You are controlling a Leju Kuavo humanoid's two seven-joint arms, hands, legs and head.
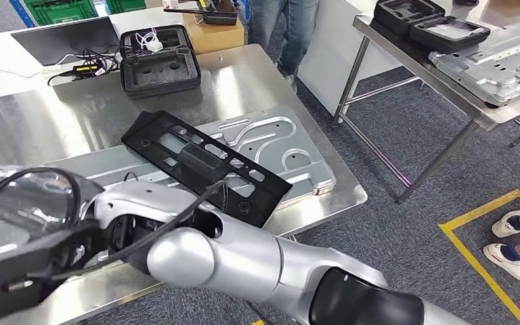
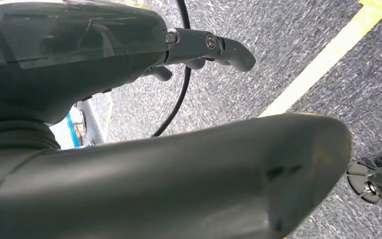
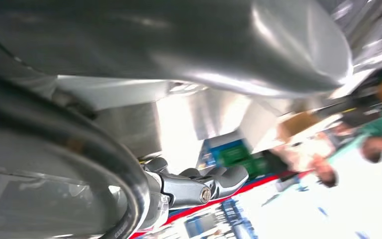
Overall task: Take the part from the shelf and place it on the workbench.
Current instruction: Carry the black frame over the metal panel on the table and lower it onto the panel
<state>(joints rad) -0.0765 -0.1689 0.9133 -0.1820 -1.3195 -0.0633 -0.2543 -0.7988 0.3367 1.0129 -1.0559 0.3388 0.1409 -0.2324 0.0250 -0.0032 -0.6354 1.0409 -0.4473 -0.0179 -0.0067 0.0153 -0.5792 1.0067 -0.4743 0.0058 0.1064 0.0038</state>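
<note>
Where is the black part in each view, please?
Head view: the black part lies in the middle, on the plate on the workbench.
Left wrist view: not in it.
Right wrist view: too blurred to tell.
Shared landmark: yellow floor line, head and left wrist views.

Black slotted part [image 1: 203, 164], silver workbench [image 1: 47, 125], grey speckled carpet [image 1: 406, 223]

Steel workbench [image 1: 257, 81], grey metal plate [image 1: 291, 152] on it, black part [image 1: 203, 162] across plate, foam tray [image 1: 159, 64] behind
</note>
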